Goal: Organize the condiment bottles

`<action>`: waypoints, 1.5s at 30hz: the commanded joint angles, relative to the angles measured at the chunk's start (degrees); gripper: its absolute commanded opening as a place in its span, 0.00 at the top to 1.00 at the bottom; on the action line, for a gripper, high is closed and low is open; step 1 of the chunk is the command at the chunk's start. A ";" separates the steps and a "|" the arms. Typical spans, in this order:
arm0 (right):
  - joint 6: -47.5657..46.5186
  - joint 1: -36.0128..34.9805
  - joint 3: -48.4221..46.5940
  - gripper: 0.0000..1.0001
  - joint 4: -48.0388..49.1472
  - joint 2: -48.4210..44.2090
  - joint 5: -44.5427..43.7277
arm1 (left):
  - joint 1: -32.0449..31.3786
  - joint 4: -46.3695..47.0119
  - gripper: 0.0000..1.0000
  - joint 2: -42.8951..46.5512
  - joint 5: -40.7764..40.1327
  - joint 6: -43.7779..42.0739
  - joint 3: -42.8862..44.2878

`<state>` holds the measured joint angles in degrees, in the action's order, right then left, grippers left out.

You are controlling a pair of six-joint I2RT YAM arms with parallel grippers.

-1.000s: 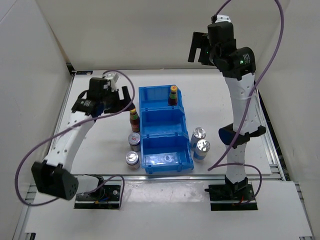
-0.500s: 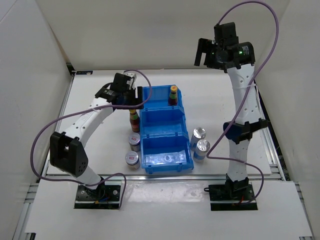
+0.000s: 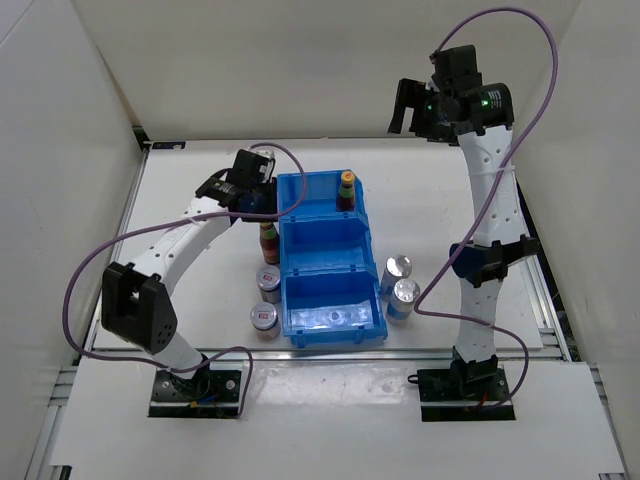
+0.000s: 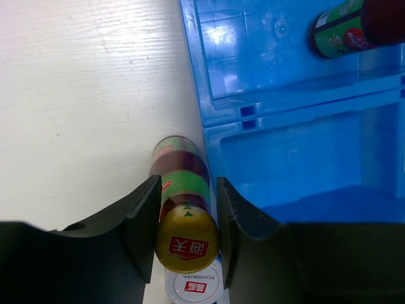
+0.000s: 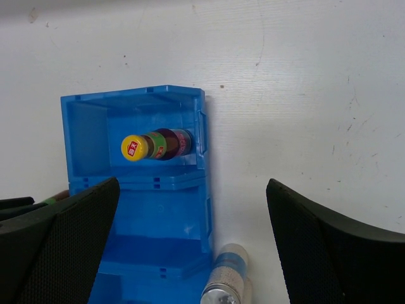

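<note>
Just left of the blue bin (image 5: 190,190), my left gripper (image 4: 188,183) grips the upright red-labelled bottle (image 4: 186,244) by its cap. The green-labelled bottle (image 5: 158,145) stands in the far compartment. My right gripper (image 5: 193,183) hangs spread wide.

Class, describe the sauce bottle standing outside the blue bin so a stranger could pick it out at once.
Find the blue three-compartment bin. Along its left outer wall stand three items in a row; the bottle is the farthest back. Unlike the two silver-topped cans in front of it, it has a dark body and a yellow cap.
</note>
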<state>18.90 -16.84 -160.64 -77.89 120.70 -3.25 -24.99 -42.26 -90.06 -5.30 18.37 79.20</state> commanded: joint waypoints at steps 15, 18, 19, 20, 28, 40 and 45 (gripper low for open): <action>-0.61 0.41 3.66 0.00 -15.72 -2.67 1.31 | -0.23 -7.84 0.88 2.17 -9.99 -3.69 19.48; -0.61 0.41 3.66 0.00 -15.72 -3.20 1.31 | -0.23 -7.84 0.88 1.56 -11.14 -4.22 24.31; -0.61 0.41 3.66 0.00 -15.72 -3.80 0.62 | -0.23 -7.84 0.88 1.56 -11.14 -4.83 25.64; -0.61 0.41 3.66 0.00 -15.72 -3.81 0.61 | -0.23 -7.84 0.88 1.03 -11.14 -4.84 27.13; -0.09 0.41 7.52 0.00 -15.72 -7.33 -2.56 | -1.37 -8.36 0.88 -6.77 -9.21 -5.45 43.64; -0.09 0.41 15.51 0.00 -15.72 -13.65 -5.37 | -2.43 -6.53 0.88 -19.61 -4.81 -1.85 51.58; -0.09 0.41 18.78 0.00 -15.72 -15.76 -5.37 | -3.75 -5.99 0.88 -23.84 -4.28 -0.79 52.11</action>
<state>18.94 -16.82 -142.91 -77.95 107.90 -7.57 -27.75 -51.83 -115.13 -10.41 16.43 127.98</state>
